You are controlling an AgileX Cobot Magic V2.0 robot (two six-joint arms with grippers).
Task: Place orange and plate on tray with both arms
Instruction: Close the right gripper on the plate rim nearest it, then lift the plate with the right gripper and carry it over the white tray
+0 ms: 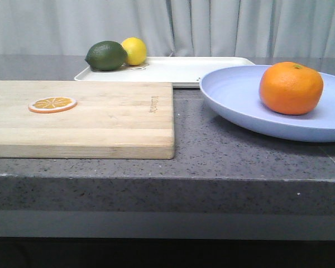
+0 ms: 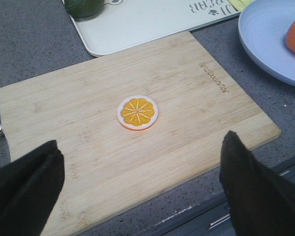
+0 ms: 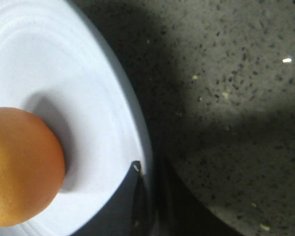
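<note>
On the grey speckled counter [image 1: 240,156], the items are sitting as follows.

Orange [image 1: 291,87]: resting on the plate, upright, stem dimple facing up; it is sitting on the plate's right half in the front view.

Plate [image 1: 240,97]: lying on the counter at the right, in front of the tray's right end; whether its far rim is touching the tray I cannot tell.

Tray [image 1: 190,70]: lying flat at the back of the counter, behind the board and the plate; dark lettering is showing on it in my left wrist view.

Avocado [image 1: 106,55]: dark green, sitting on the tray's left end.

Lemon [image 1: 134,51]: yellow, sitting just beside the avocado, on its right and a little behind it.

Board [image 1: 100,120]: wooden, lying at front left, its far edge close to the tray's front rim.

Slice [image 1: 52,104]: flat orange round, lying on the board near its middle.

My left gripper [image 2: 140,189]: hovering over the board's near edge, fingers [image 2: 250,189] spread wide apart, grasping nothing; the slice is lying beyond the gap between them.

My right gripper [image 3: 137,206]: one dark finger is lying on the plate's upper surface at the rim, close to the orange; the other finger is showing only dimly, on the rim's outer side, and I am clenching the rim.
</note>
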